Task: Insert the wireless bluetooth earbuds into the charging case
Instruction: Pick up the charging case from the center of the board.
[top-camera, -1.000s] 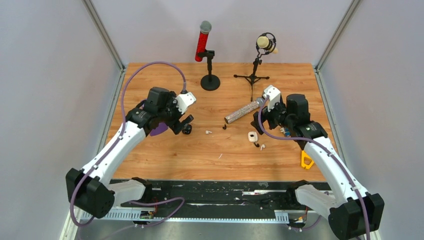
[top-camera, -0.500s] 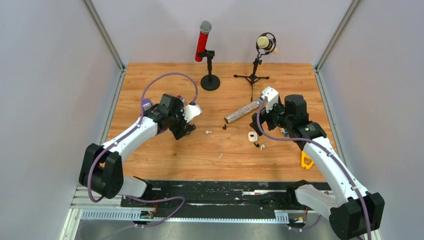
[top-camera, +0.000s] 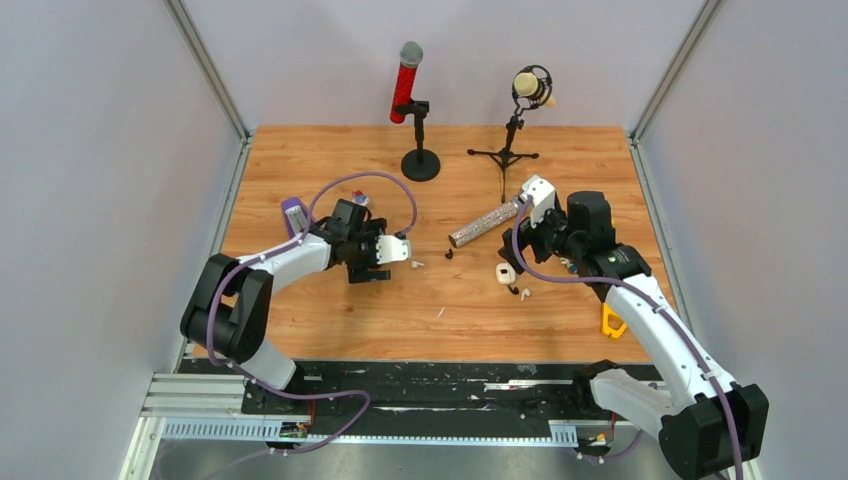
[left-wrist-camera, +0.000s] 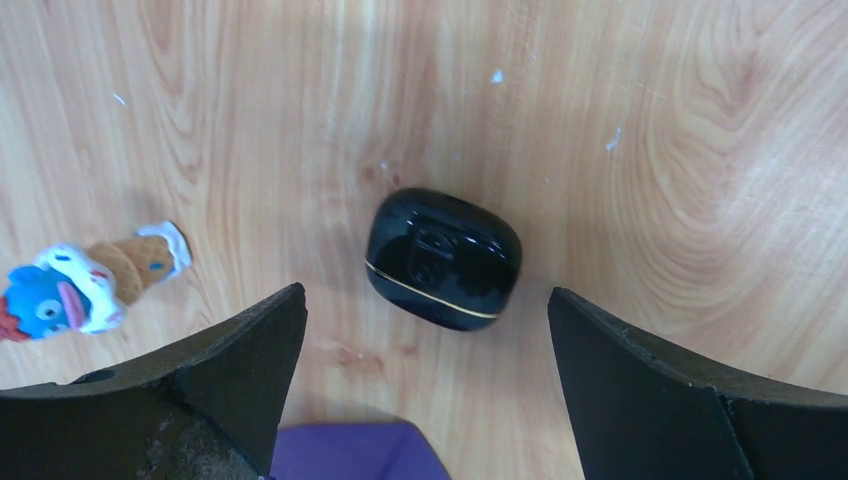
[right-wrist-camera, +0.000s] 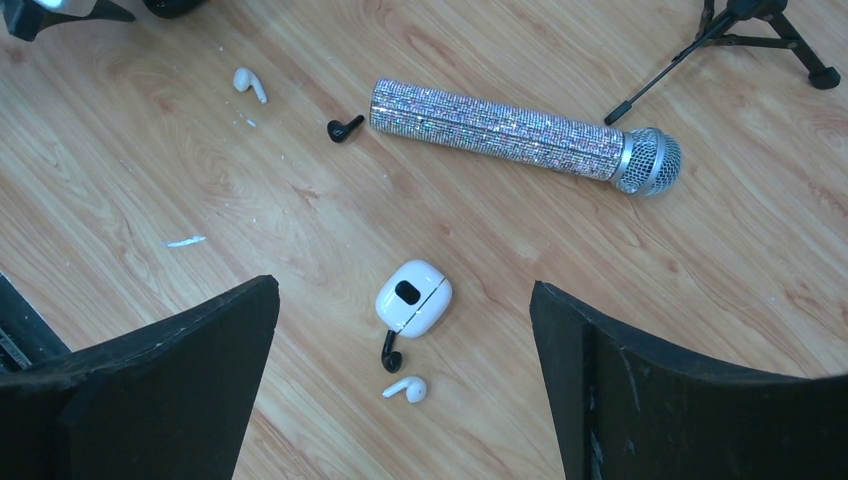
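The wooden desk (top-camera: 300, 170) is boxed in by grey walls on the left, right and back, with a black rail along its near edge. Its back left corner and front middle are bare wood, with room to move.

Three microphones are here. A red microphone (top-camera: 405, 85) and a cream studio microphone (top-camera: 530, 88) stand upright on stands at the back edge. A glitter microphone (right-wrist-camera: 500, 130) lies flat right of centre.

The left gripper (left-wrist-camera: 425, 292) hangs low with its fingers spread wide and empty. The black charging case (left-wrist-camera: 443, 258) lies shut on the wood between them, and a small colourful toy figure (left-wrist-camera: 85, 280) lies off to one side. The right gripper (right-wrist-camera: 402, 288) is likewise spread wide and empty, above the white charging case (right-wrist-camera: 413, 297).

That makes two cases and four earbuds, two white and two black. A black earbud (right-wrist-camera: 390, 350) lies against or just beside the white case's near side. A white earbud (right-wrist-camera: 405, 388) lies just past it, and both are under the right gripper. The second black earbud (right-wrist-camera: 345, 128) lies just off the glitter microphone's handle end. The second white earbud (right-wrist-camera: 250, 83) rests near it, between the two grippers and closer to the left one.
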